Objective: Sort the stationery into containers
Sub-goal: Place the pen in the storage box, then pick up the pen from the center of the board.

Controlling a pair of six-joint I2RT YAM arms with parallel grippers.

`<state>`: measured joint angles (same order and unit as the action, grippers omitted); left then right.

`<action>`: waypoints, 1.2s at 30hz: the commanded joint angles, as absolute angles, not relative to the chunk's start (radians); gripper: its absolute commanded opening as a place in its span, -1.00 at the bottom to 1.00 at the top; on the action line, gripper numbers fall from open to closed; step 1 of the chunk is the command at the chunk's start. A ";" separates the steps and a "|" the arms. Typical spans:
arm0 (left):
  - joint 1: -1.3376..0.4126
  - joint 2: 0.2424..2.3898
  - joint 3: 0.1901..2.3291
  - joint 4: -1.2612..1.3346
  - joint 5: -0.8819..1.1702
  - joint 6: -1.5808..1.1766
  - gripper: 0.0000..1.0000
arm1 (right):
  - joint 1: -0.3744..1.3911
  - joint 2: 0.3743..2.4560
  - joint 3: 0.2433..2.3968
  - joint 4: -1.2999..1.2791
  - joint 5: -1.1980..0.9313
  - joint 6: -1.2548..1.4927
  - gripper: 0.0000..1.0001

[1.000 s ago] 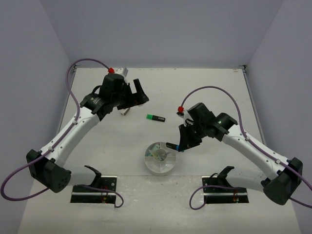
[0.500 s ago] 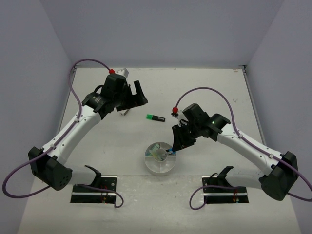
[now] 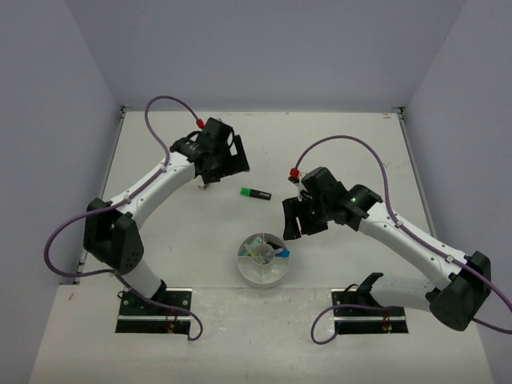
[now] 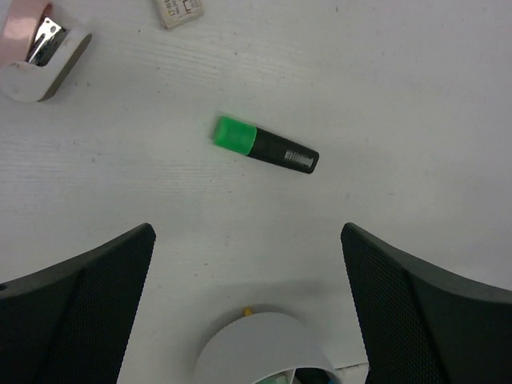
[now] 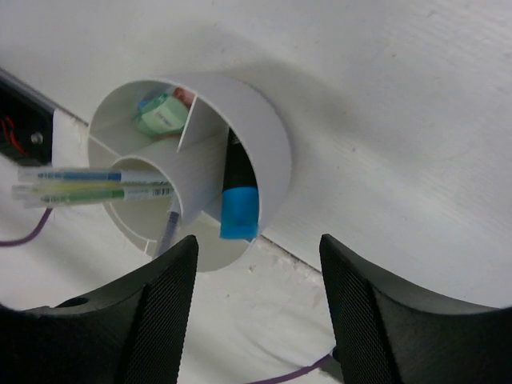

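Your left hand (image 4: 246, 240) hung above the middle of the surface (image 3: 160, 264) with its two fingers (image 4: 88, 296) spread wide and nothing between them. Just beyond it, the green highlighter (image 4: 266, 146) lay flat on the surface by itself, green cap toward the left of the wrist view and black body toward the right, well apart from the dish (image 3: 241, 265). At the top edge of that same view you had a small pinkish-white eraser (image 4: 178, 10), cut off by the frame, and at the upper left corner a pink-and-white stapler (image 4: 40, 60); both rested on the surface, clear of the highlighter. Your right hand (image 5: 256, 240) hovered just beside the dish on its right side, fingers likewise wide apart and holding nothing. Inside the dish, a blue highlighter (image 5: 238, 204) sat tilted in one wedge, blue cap up against the outer wall near the rim. Several thin pens (image 5: 88, 184), blue, yellow and green, lay side by side with their ends sticking out past the rim, and a grey pen (image 5: 168, 228) leaned beside them. Another wedge held a pale green item (image 5: 160, 116), too blurred for you to identify.
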<state>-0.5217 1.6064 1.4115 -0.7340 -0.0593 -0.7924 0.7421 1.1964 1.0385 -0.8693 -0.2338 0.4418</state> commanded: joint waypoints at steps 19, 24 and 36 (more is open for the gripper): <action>-0.663 2.219 1.878 -1.054 -0.323 -1.384 0.82 | 0.658 0.941 1.071 -0.894 0.064 0.659 0.98; -0.659 2.222 1.779 -0.965 -0.280 -1.376 0.55 | 0.658 0.935 1.096 -0.894 0.023 0.621 0.97; -0.653 2.143 1.635 -0.642 -0.166 -1.085 -1.00 | 0.625 0.979 1.202 -0.890 -0.086 0.602 0.98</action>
